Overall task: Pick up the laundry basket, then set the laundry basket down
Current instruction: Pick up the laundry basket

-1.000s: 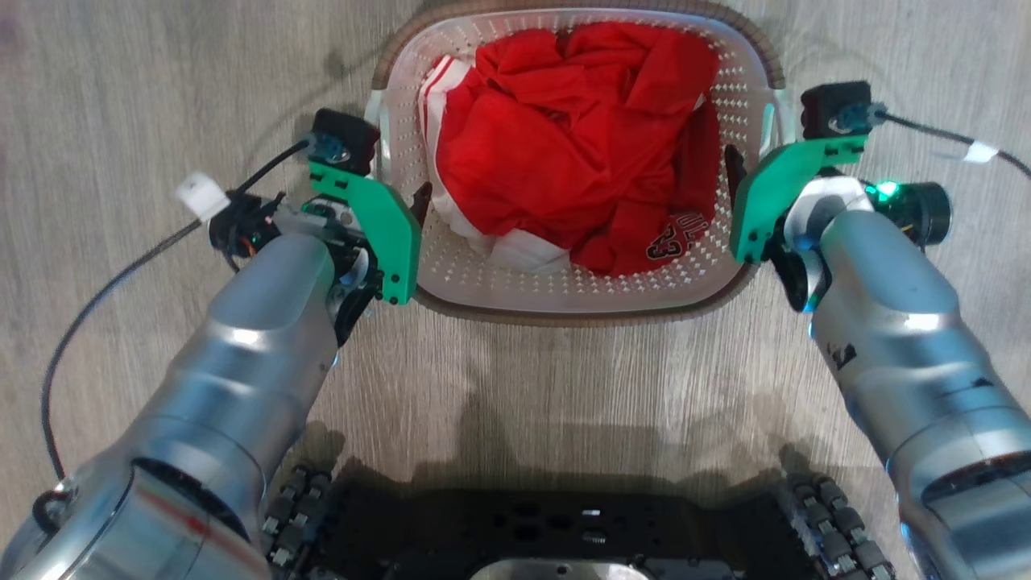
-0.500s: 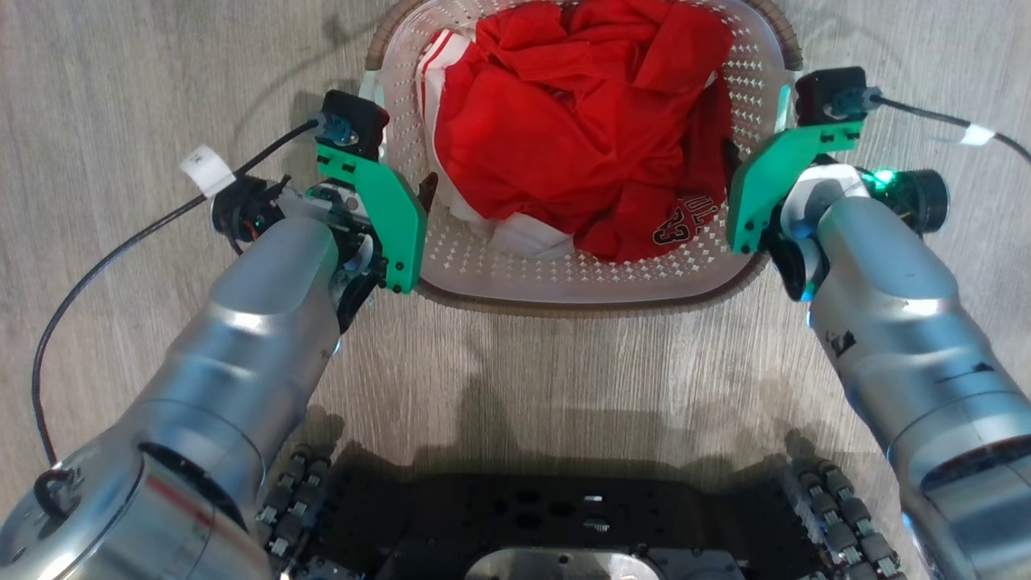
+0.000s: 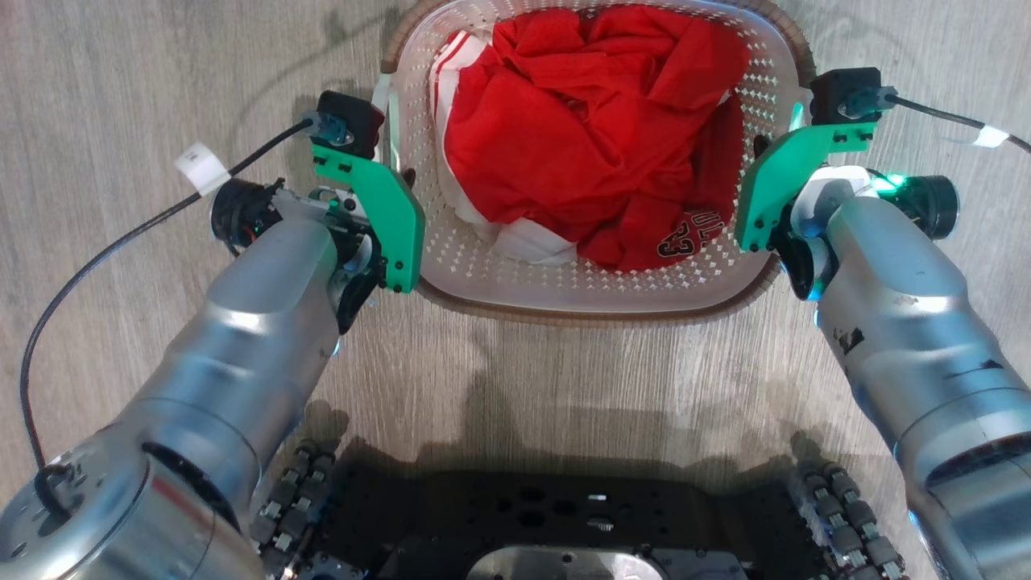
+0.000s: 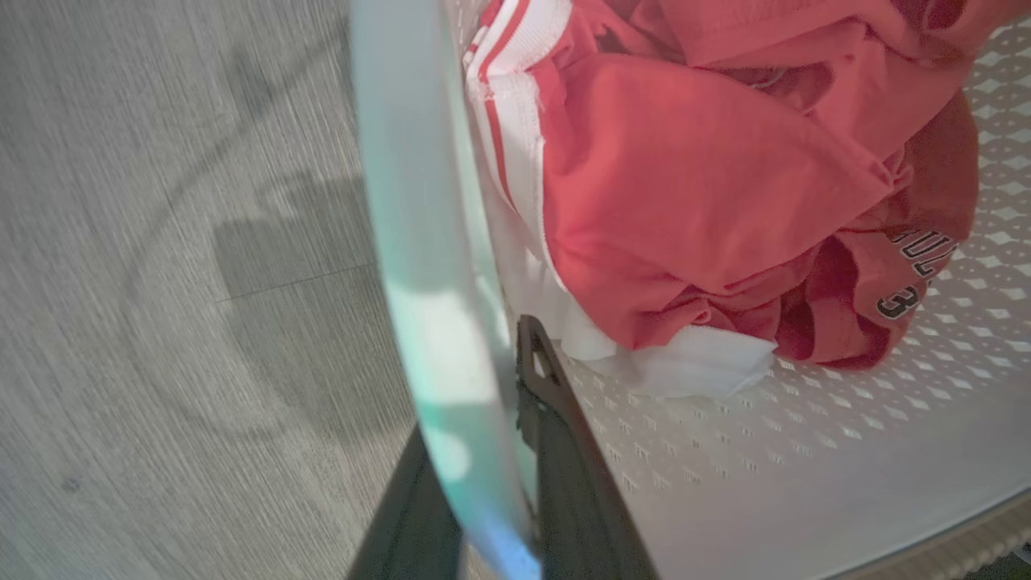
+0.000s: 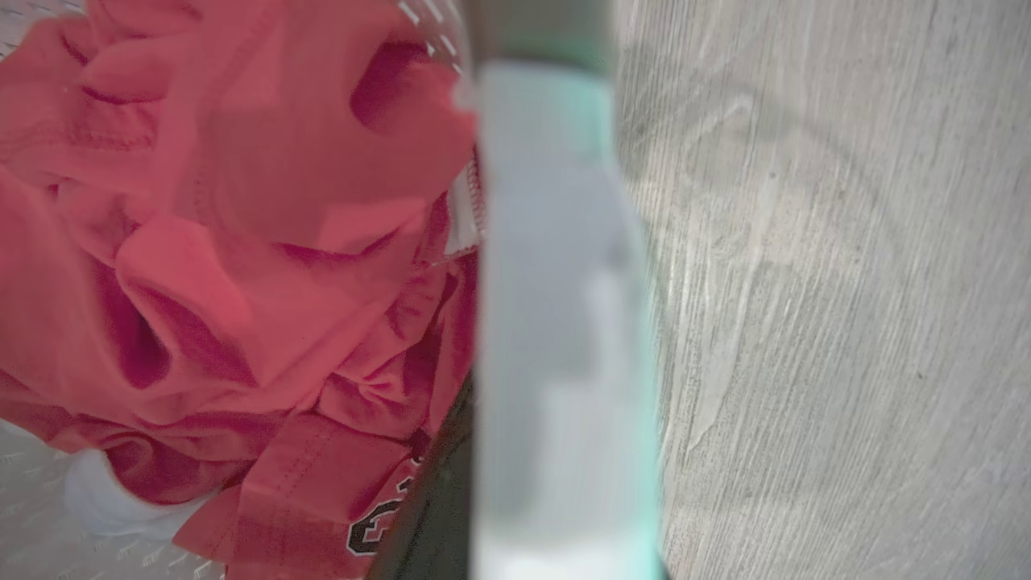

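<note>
Close in, the left pincer (image 4: pixel 475 419) squeezes the white handle (image 4: pixel 419 242) on the left of the laundry basket (image 3: pixel 596 286). The right pincer (image 3: pixel 769 149) has one finger inside the far-right side and grips it. The basket, full of red clothes (image 3: pixel 580 137), seems to sit on the floor (image 3: pixel 515 379) just ahead, so lifting and putting down are left to do.

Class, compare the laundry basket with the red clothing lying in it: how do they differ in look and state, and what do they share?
In look, the laundry basket is white plastic with rows of small holes; the red clothing is cloth with dark lettering. In state, the laundry basket keeps a smooth, rounded shape; the red clothing lies crumpled in folds. Both show some white.
</note>
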{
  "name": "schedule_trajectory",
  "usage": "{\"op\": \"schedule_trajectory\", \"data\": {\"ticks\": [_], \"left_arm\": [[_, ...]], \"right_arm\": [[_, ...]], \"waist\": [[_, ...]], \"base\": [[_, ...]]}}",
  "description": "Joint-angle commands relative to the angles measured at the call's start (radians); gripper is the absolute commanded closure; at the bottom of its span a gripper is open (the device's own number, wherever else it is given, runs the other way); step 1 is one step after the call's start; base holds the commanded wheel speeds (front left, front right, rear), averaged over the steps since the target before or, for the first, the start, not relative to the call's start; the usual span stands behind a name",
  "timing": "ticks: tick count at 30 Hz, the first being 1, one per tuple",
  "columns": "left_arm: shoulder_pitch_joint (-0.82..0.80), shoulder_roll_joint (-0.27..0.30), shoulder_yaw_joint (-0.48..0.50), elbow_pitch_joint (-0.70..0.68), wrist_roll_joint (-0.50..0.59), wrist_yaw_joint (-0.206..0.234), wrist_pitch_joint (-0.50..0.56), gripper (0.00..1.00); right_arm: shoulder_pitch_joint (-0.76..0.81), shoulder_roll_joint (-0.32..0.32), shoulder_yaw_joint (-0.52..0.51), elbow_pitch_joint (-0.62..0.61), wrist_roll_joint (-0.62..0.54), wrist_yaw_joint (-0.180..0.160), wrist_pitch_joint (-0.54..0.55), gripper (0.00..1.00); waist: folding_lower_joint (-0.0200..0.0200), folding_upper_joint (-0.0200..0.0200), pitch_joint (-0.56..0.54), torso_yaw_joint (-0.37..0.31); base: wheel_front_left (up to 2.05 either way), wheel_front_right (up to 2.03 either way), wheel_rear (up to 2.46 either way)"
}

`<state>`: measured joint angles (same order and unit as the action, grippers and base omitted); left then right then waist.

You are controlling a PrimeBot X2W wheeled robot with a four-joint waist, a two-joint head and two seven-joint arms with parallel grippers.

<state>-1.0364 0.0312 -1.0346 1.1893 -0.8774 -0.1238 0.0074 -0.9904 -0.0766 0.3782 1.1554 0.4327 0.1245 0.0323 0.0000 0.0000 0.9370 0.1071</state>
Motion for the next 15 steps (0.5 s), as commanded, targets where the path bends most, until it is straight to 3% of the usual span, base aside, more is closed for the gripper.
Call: {"op": "schedule_trajectory", "data": {"ticks": [1,15], "left_arm": [[0.002,0.019,-0.009,-0.011,0.001,-0.007,-0.004,1.00],[0.011,0.019,-0.106,-0.004,-0.058,-0.007,0.027,1.00]], "right_arm": [[0.027,0.026,0.029,-0.008,0.002,0.006,-0.008,1.00],[0.022,0.026,0.089,-0.010,0.065,0.006,0.034,1.00]], "waist": [[0.0000,0.0000,-0.001,0.001],[0.0000,0.0000,-0.077,0.012]], "base": [[0.00,0.00,0.00],[0.00,0.00,0.00]]}}
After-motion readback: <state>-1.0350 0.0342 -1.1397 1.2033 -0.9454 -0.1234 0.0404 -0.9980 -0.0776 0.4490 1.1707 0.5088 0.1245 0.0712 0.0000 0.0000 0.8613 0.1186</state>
